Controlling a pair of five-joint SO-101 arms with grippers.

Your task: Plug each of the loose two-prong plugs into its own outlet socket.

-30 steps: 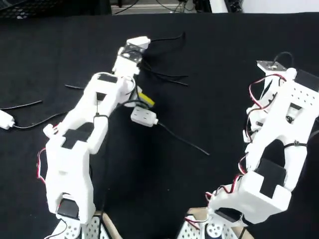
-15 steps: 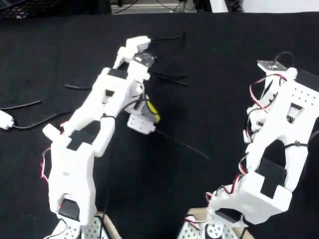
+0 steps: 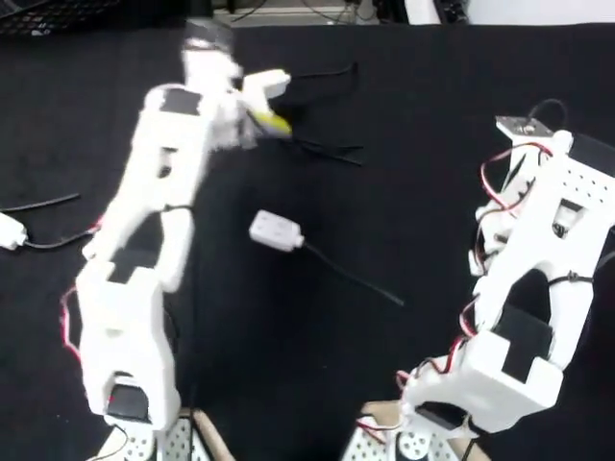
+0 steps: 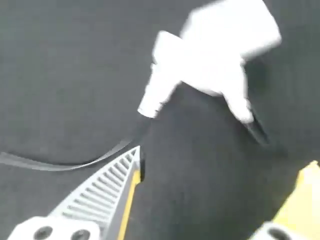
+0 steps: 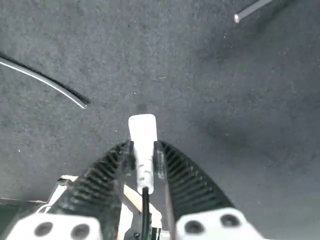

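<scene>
Item, left jaws: parted wide with nothing between them, a pale ribbed finger [image 4: 102,197] on one side and a yellow finger [image 4: 300,195] opposite. Ahead of these jaws, clear of both fingers, is a blurred white block [image 4: 227,42] with a narrower white piece [image 4: 160,82] against it. From the end of that piece a dark cord [image 4: 75,162] trails over the black surface [image 3: 413,154]. Whether piece and block are plugged together cannot be told. Item, left arm [image 3: 144,221]: stretched out across the surface. Item, right jaws: closed on a white plug [image 5: 143,142], which both black ribbed fingers [image 5: 100,180] grip along its sides. The plug's rounded end juts forward past the fingertips, and the plug cord [image 5: 145,210] runs back between the fingers. Ahead of the right jaws and off to one side lies a loose cord end [image 5: 65,92]; farther ahead, to the other side, is a second cord end [image 5: 250,10]. Item, right arm [image 3: 538,250]: folded at its own side. Item, outlet socket [image 3: 276,230]: white, flat on the surface, well apart from both sets of jaws, with a thin socket cord [image 3: 356,277] leading off it. Item, small white piece [image 3: 10,230]: at the surface edge, far from both jaws, with an edge cord [image 3: 67,235].
</scene>
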